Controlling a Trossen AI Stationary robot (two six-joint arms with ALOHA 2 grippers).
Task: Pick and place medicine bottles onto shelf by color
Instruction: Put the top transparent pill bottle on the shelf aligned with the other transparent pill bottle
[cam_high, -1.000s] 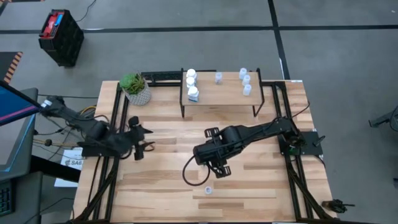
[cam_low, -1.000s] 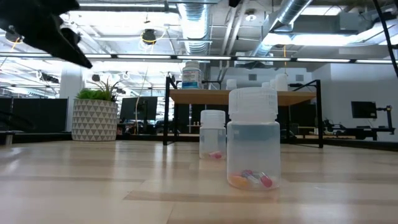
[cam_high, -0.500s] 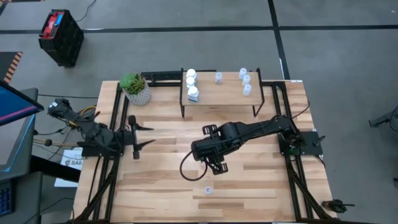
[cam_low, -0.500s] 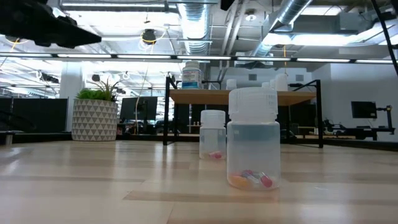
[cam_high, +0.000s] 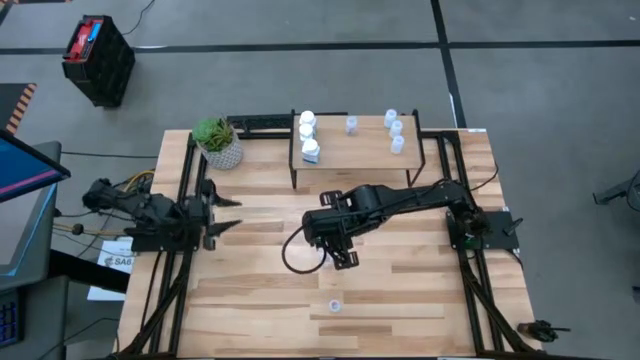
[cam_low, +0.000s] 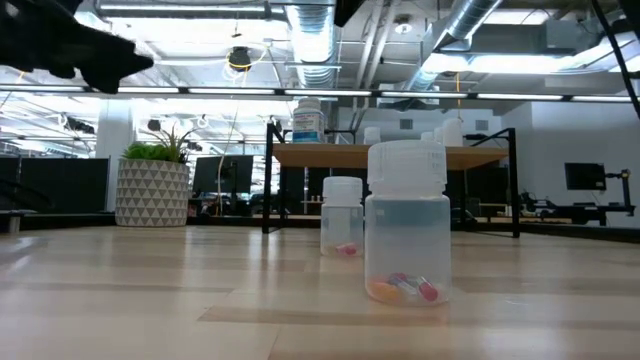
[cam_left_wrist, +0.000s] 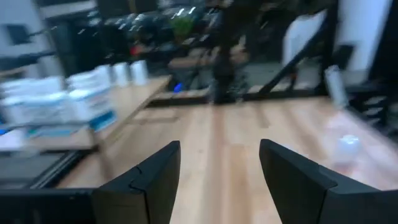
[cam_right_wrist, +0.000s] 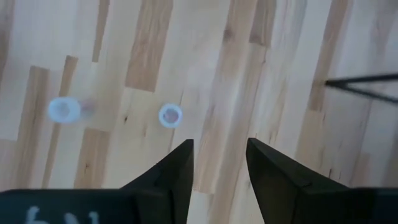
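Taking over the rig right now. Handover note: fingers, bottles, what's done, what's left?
left gripper: fingers open, empty, at the left edge of the table.
right gripper: fingers open, empty, above mid-table, facing down.
Done: shelf holds three white bottles at its left end and four clear bottles toward the right.
Left: two table bottles, near one and far one, both clear and upright.

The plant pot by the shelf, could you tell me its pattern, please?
White with grey triangles; the pot shows best in the low view.
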